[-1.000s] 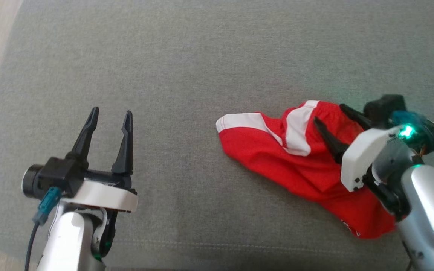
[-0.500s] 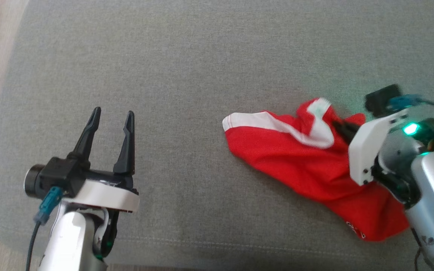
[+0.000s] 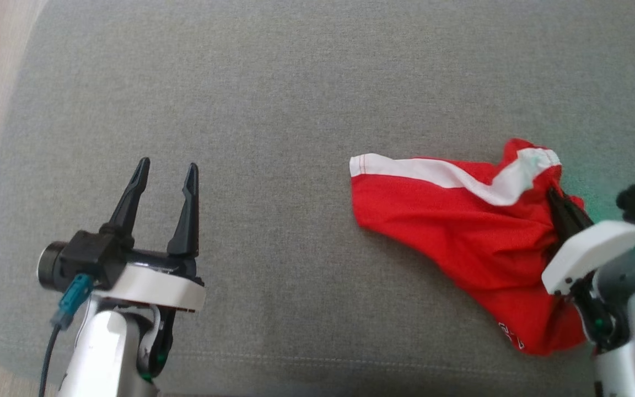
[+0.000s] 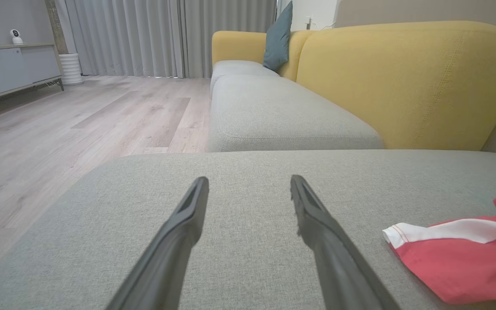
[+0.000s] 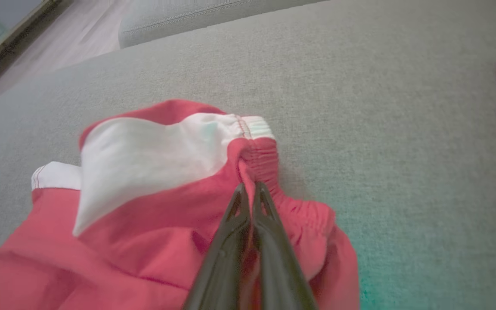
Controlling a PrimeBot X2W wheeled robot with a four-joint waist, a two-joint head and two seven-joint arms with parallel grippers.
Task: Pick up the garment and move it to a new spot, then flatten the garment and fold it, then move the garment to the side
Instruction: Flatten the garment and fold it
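Head view: the garment (image 3: 461, 237), red with a white stripe, lies bunched on the right half of the grey cushion (image 3: 295, 110), its lower corner near the cushion's front edge. The right gripper (image 3: 557, 201) comes in from the near right, its dark fingers pressed together and buried in the cloth at the garment's right end, just below the white-banded hump. The left gripper (image 3: 166, 164) hovers over bare cushion on the left, well apart from the garment, its two fingers spread wide with nothing between them.

Left wrist view: the left gripper (image 4: 249, 180) stands wide apart and empty above the cushion (image 4: 248, 267). The garment (image 4: 459, 254) lies to the right of it, its white-edged corner nearest the gripper but not touching it. Beyond are a yellow backrest (image 4: 403, 82), a teal pillow (image 4: 279, 36) and a wooden floor (image 4: 80, 129).

Right wrist view: the right gripper (image 5: 250, 186) is clamped tight on a fold of the garment (image 5: 144, 172), its tips meeting right at the gathered elastic waistband (image 5: 258, 159). The red cloth wraps both sides of the fingers; the white panel spreads to the left of them.
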